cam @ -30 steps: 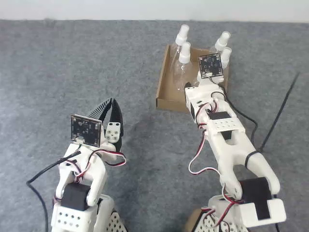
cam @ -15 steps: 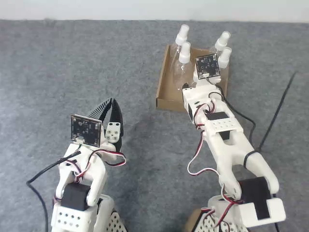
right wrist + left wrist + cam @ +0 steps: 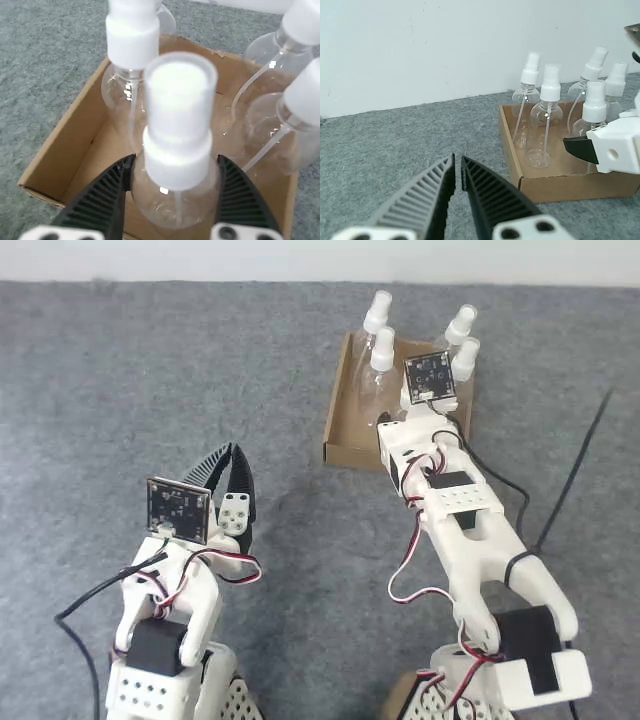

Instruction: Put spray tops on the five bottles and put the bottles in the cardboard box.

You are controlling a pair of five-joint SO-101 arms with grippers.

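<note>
Well short of the cardboard box (image 3: 338, 435) and off to one side, the left arm sits folded back. The left gripper (image 3: 458, 160) points boxward, nearly closed and empty. The right arm stretches over the box's near wall, and the right gripper (image 3: 172, 172) straddles a capped bottle (image 3: 176, 120) standing inside the box. Four other bottles (image 3: 549, 117) stand beside and beyond it.

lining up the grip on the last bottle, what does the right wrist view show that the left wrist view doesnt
Right wrist view: the right gripper, both fingers open on either side of a bottle. Left wrist view: the left gripper, fingers closed on nothing, above grey carpet, and the white wall. Shared: the cardboard box and the capped bottles, the one between the right fingers included.
</note>
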